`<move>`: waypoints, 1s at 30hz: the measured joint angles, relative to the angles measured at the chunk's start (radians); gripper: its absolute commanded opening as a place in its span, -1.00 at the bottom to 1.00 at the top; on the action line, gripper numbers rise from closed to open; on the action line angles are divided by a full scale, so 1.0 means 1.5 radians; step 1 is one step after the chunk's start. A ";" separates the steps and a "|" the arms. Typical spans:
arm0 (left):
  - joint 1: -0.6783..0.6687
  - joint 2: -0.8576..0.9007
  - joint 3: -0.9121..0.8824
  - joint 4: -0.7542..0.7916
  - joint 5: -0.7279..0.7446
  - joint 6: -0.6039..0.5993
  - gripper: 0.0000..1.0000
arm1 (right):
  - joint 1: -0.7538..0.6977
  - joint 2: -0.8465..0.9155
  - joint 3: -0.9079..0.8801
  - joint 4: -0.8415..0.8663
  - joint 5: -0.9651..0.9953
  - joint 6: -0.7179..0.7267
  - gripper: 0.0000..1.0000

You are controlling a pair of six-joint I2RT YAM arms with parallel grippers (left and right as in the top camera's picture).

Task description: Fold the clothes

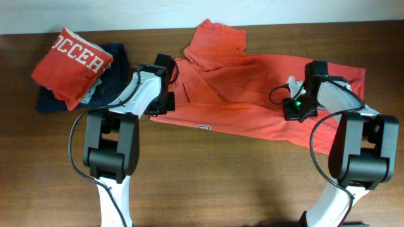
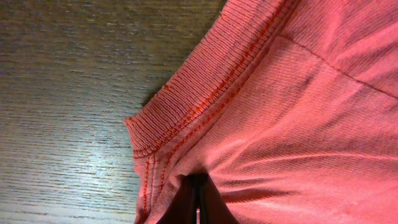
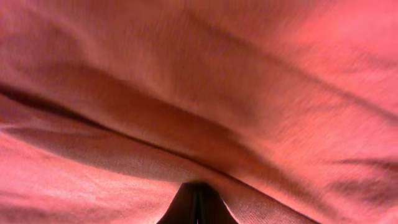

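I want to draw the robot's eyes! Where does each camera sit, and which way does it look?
Overhead: above the table, looking straight down at the coral-red T-shirt; the left arm and right arm show.
Left wrist: on the left arm, looking along the left gripper, shut on the shirt near its ribbed edge; only dark fingertips show.
Right wrist: on the right arm, looking along the right gripper, shut on cloth that fills the view.
Shared: overhead and left wrist both see shirt and wood.
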 measured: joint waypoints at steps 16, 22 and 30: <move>0.000 0.000 0.000 -0.001 0.000 0.000 -0.91 | 0.000 0.001 0.213 -0.193 0.113 0.037 -0.84; 0.000 0.000 0.000 -0.001 0.000 0.000 -0.91 | 0.000 0.001 0.192 -0.300 0.119 0.065 -0.85; 0.000 0.000 0.000 -0.001 0.000 0.000 -0.91 | 0.000 0.002 0.075 -0.190 0.120 0.084 -0.85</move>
